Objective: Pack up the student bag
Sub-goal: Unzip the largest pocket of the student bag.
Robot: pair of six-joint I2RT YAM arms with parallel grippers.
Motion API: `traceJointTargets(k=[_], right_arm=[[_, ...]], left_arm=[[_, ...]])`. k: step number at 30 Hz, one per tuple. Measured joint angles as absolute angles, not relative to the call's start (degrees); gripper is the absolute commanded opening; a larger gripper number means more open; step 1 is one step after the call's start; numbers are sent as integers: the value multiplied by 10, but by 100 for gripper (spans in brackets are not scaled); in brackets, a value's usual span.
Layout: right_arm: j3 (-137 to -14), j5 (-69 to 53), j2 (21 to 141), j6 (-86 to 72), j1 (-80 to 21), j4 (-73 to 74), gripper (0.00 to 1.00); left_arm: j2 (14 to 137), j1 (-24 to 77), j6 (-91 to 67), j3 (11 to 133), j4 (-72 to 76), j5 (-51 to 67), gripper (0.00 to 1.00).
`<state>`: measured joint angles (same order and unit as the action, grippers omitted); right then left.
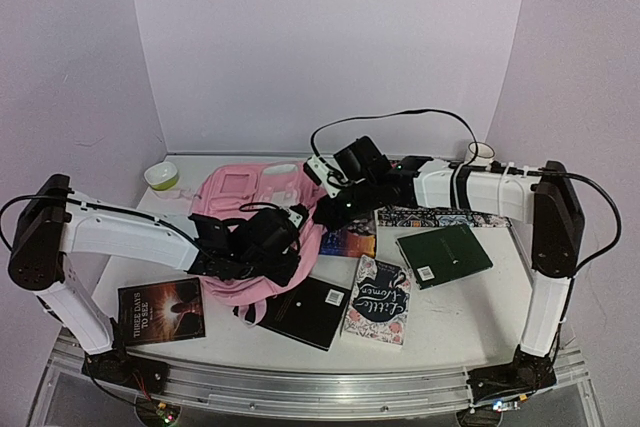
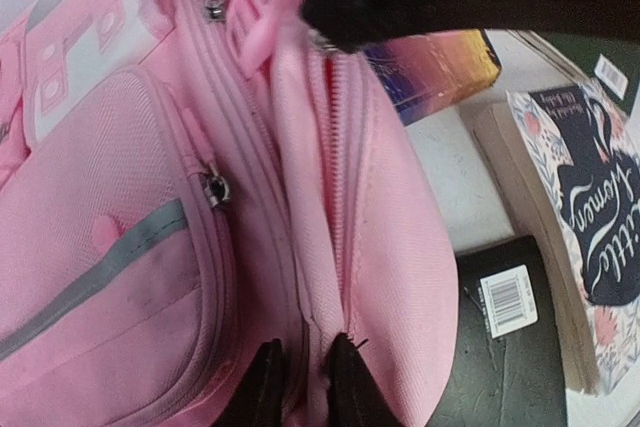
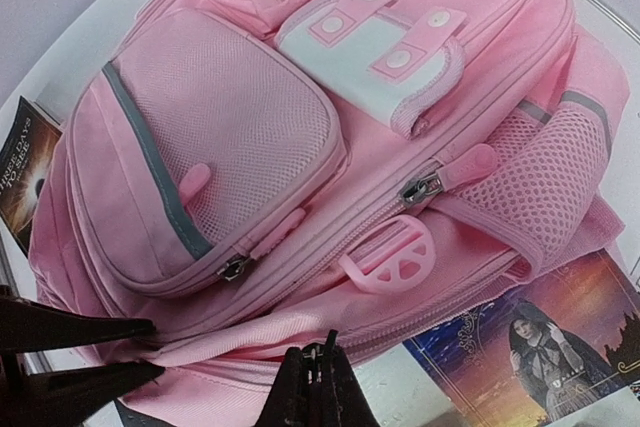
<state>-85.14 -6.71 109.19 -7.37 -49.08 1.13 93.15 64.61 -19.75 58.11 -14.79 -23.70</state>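
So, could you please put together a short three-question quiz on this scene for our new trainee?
1. True or false: the Little Women book lies inside the student bag.
2. What sits between the left gripper fingers? A. pink bag fabric B. the black notebook C. the green book
3. Which book lies furthest left in the top view?
Key: 1. False. 2. A. 3. Three Days to See.
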Motion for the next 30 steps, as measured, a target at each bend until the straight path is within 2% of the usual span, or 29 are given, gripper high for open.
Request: traceJointTargets(k=[9, 17, 21, 27, 30], right_arm=[[-856, -52, 1096, -55, -458, 13, 0], [-935, -92, 1162, -52, -399, 17, 1], [-949, -113, 1167, -54, -399, 14, 16], [-928, -96, 1153, -59, -377, -14, 47], [-879, -82, 1111, -62, -361, -20, 56]], left_arm=[[892, 646, -214, 558, -152, -255, 0], [829, 639, -224, 534, -145, -251, 0], [821, 638, -224, 540, -162, -251, 0], [839, 589, -198, 613, -218, -202, 0], [861, 547, -179, 664, -236, -177, 0]])
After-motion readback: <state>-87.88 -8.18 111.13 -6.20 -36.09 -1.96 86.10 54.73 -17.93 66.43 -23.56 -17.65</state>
